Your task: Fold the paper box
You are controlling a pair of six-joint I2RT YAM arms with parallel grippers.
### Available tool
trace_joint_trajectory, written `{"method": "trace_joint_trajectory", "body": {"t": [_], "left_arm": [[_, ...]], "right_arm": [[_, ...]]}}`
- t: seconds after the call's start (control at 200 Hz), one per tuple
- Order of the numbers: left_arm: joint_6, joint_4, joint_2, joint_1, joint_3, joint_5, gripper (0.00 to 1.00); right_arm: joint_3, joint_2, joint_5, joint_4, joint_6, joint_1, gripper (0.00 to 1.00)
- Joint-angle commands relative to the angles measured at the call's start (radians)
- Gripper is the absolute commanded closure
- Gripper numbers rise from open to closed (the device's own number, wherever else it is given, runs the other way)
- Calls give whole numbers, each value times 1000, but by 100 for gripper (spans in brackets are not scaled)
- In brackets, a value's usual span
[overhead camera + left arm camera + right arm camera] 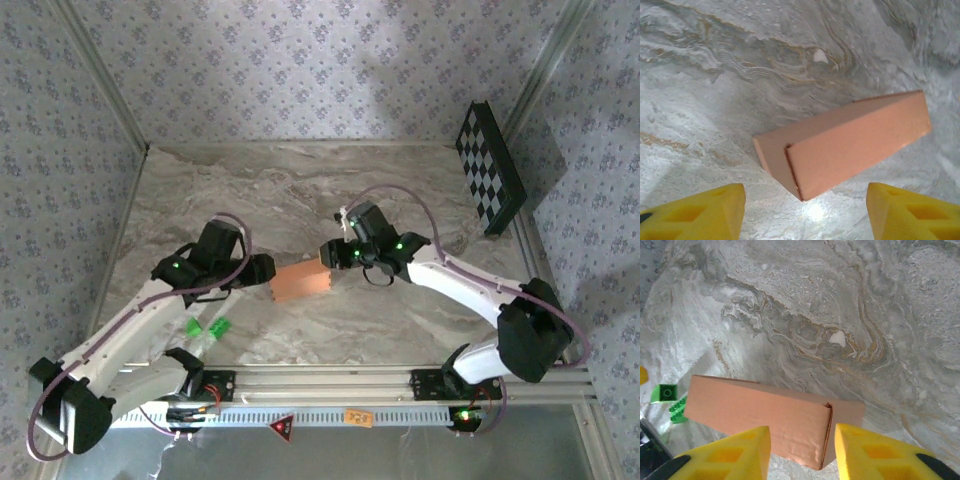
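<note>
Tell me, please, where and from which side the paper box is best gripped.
Probably the paper box's short end nearest the right gripper, coming from the right: the box is long, and that narrow end with its seam sits between the open fingers.

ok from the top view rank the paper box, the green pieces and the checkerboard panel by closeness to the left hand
1. paper box, just off the tips of the left hand, on its right.
2. green pieces, nearer the arm bases, to the hand's left.
3. checkerboard panel, against the far right wall.
</note>
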Motion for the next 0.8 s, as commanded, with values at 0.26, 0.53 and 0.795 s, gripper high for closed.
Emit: {"method": "trace_joint_trajectory", "body": {"t": [0.26, 0.53, 0.795], "left_arm": [[-127, 128, 100, 28, -61, 200, 35], [-133, 212, 163, 28, -62, 230, 47], [-92, 253, 281, 20, 62, 220, 53]], "right_arm": [[115, 121, -194, -208, 42, -46, 45], [109, 183, -288, -119, 73, -40, 51], [133, 158, -258, -120, 63, -52, 58]]}}
